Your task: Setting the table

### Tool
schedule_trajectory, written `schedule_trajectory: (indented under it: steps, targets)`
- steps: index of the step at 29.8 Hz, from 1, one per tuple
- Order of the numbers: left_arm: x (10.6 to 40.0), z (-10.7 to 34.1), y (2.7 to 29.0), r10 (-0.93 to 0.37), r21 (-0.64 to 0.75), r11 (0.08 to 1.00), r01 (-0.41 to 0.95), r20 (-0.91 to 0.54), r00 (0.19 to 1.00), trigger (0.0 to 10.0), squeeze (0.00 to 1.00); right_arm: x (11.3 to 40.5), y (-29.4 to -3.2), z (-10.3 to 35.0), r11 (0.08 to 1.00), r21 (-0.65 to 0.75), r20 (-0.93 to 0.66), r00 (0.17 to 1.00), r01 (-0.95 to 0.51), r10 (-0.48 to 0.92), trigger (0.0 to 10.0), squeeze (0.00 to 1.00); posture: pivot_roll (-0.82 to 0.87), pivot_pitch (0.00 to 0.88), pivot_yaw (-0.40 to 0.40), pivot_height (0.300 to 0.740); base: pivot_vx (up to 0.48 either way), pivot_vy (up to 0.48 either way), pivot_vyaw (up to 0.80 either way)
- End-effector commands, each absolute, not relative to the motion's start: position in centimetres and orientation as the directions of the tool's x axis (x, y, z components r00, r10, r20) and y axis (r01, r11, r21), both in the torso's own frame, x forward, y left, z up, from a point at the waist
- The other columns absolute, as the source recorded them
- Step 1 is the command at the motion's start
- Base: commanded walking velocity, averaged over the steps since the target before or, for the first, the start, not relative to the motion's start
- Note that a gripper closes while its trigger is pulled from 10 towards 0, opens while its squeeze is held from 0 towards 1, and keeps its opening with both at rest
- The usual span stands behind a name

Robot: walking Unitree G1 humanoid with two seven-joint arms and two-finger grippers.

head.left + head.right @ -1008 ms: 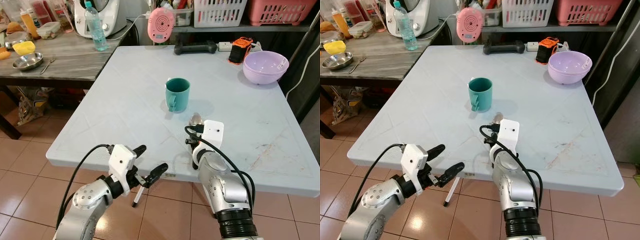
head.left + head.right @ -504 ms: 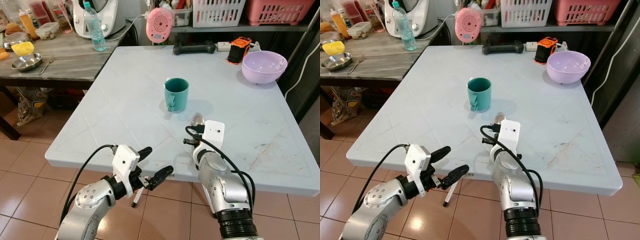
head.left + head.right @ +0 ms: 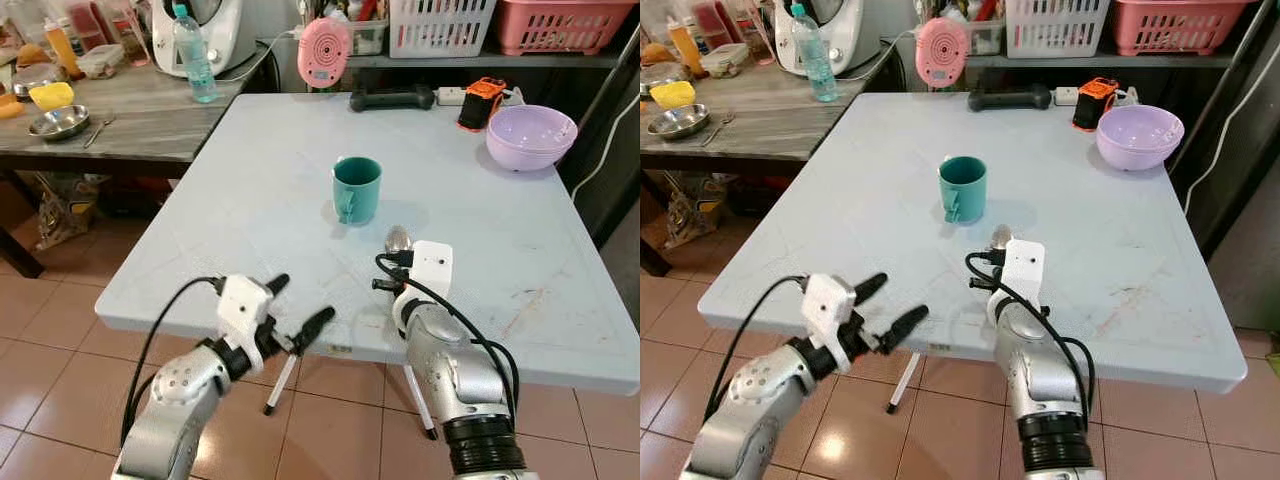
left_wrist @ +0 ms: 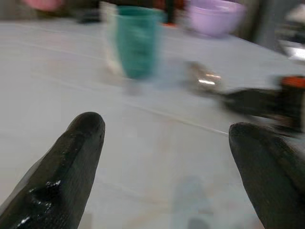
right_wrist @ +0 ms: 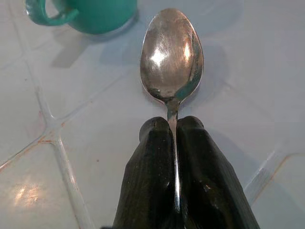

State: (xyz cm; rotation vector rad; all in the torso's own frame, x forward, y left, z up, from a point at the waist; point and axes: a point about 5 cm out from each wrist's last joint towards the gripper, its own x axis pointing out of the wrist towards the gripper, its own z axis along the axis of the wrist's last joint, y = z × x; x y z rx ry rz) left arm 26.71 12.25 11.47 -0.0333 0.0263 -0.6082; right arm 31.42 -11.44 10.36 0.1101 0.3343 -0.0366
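Note:
A metal spoon [image 5: 171, 52] lies with its bowl on the white table [image 3: 200, 230], just in front of a teal mug [image 3: 356, 188]. My right gripper [image 5: 174, 124] is shut on the spoon's handle, low over the table near the front edge. The spoon's bowl [image 3: 398, 240] pokes out past the white wrist housing toward the mug. My left gripper [image 3: 295, 305] hangs open at the table's front edge, left of the right arm, with nothing between its fingers [image 4: 71, 157]. The mug [image 4: 138, 40] appears blurred ahead of it.
A lilac bowl [image 3: 530, 135] sits at the far right of the table. An orange-black device [image 3: 480, 100], a black bar [image 3: 392, 98] and a pink round gadget [image 3: 323, 50] line the back edge. A wooden side table with a bottle [image 3: 193, 55] stands to the left.
My left gripper has moved a little, staying above the level of the table top, still open. The right gripper keeps the spoon in about the same spot.

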Motion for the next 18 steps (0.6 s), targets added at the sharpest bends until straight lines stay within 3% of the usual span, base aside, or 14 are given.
schedule_trajectory:
  steps: [1,14,15,17,18]
  targets:
    - [27.5,11.4,13.6,-0.474,-0.005,0.88,0.474,-0.019,0.88,10.0,0.0,31.1,-12.4,11.2,0.995,0.065,-0.248,0.967,0.069,-0.051,0.0,0.0,-0.11,0.005,0.064,0.74,0.0,0.0,0.0]
    - [29.1,11.6,14.6,-0.321,0.018,0.947,0.321,-0.008,0.947,10.0,0.0,29.2,-15.4,14.1,0.994,0.008,0.016,0.994,0.107,-0.107,0.0,0.0,-0.13,0.0,0.079,0.74,0.0,0.0,0.0]
    - [29.2,11.6,14.6,-0.316,0.011,0.949,0.316,-0.007,0.949,10.0,0.0,29.0,-15.5,14.4,0.995,0.008,0.038,0.994,0.104,-0.104,3.6,0.0,-0.13,0.0,0.082,0.74,0.0,0.0,0.0]
    - [29.3,11.6,14.6,-0.314,0.005,0.949,0.314,-0.006,0.949,10.0,0.0,28.8,-15.5,14.7,0.995,0.009,0.05,0.993,0.102,-0.103,3.6,0.0,-0.13,0.0,0.082,0.74,0.0,0.0,0.0]
    - [29.5,11.7,14.6,-0.312,0.007,0.95,0.312,-0.003,0.95,10.0,0.0,28.6,-15.6,14.8,0.995,0.008,0.062,0.993,0.104,-0.104,10.0,0.0,-0.13,0.002,0.085,0.74,0.0,0.0,0.0]
